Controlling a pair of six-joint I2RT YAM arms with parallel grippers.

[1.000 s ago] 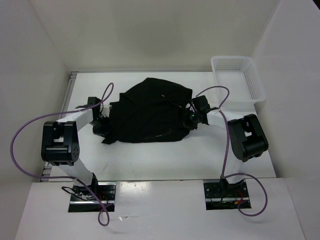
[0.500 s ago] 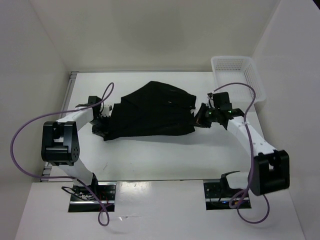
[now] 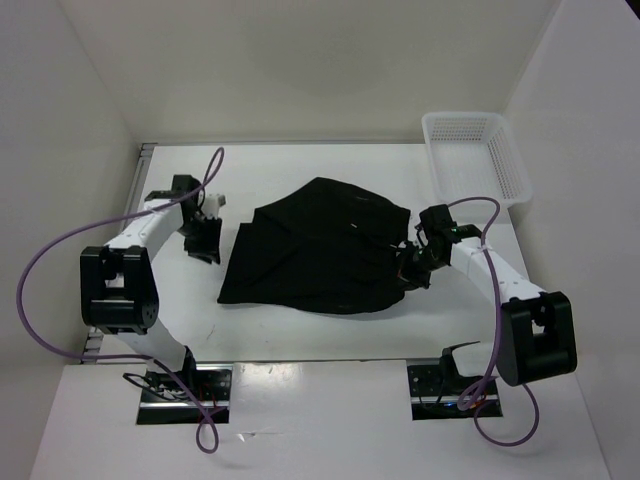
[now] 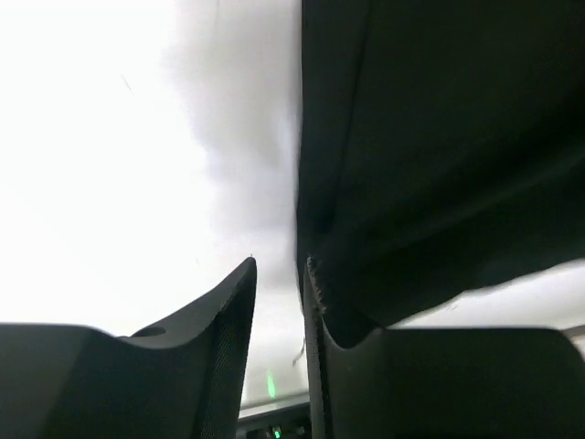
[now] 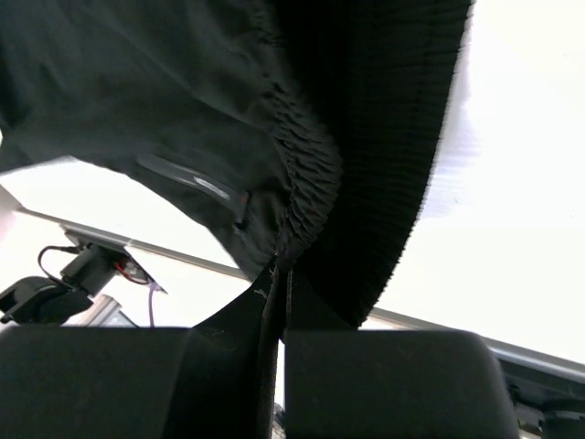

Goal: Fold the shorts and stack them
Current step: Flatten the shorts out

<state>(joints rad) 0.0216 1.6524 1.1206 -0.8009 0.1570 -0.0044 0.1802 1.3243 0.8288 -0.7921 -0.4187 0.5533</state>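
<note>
The black shorts (image 3: pixel 320 255) lie spread across the middle of the table. My left gripper (image 3: pixel 206 240) hovers just off their left edge, open and holding nothing. In the left wrist view its fingertips (image 4: pixel 245 274) stand apart over bare table, and the shorts (image 4: pixel 439 137) hang close beside the right finger. My right gripper (image 3: pixel 410 268) is at the shorts' right side, shut on the fabric. The right wrist view shows that gripper (image 5: pixel 281 274) pinching the ribbed waistband of the shorts (image 5: pixel 183 91).
A white mesh basket (image 3: pixel 475 155) stands at the back right corner. White walls close in the table on the left, back and right. Purple cables loop off both arms.
The left gripper opened, let go of the shorts' left edge and rose a little. The right gripper shut on the waistband and pulled the shorts right and nearer, spreading them flatter.
</note>
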